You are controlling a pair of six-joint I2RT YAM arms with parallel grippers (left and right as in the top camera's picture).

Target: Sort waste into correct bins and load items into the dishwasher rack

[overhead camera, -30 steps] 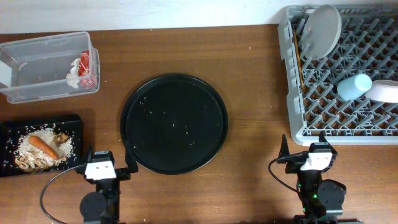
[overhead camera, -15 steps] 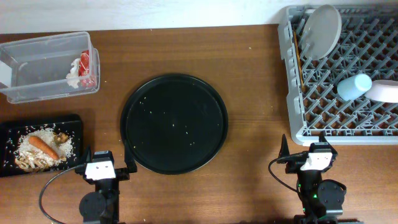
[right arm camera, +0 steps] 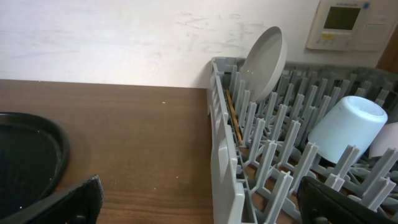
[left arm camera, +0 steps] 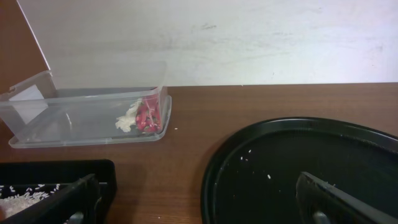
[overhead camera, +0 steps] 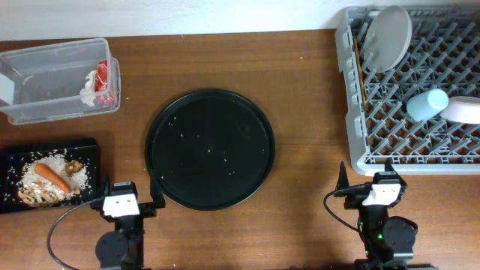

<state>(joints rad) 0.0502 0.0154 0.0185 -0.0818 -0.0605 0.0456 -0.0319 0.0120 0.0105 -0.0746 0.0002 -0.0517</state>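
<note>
The grey dishwasher rack (overhead camera: 360,97) at the right holds the white plate-like bowl (overhead camera: 391,36) on edge, the light-blue cup (overhead camera: 426,104) and the chopsticks (overhead camera: 361,71); they also show in the right wrist view: bowl (right arm camera: 264,53), cup (right arm camera: 345,127), chopsticks (right arm camera: 233,115). The clear tub (overhead camera: 45,82) holds the red wrapper (overhead camera: 103,81) and white tissue (overhead camera: 88,91). The flat black tray (overhead camera: 11,161) holds the carrot (overhead camera: 52,177) on rice (overhead camera: 37,169). My left gripper (overhead camera: 126,201) and right gripper (overhead camera: 364,189) are open and empty at the front edge.
A large round black tray (overhead camera: 210,148) with a few rice grains lies mid-table, also in the left wrist view (left arm camera: 298,168). A white object (overhead camera: 465,109) lies in the rack beside the cup. A wall runs behind the table.
</note>
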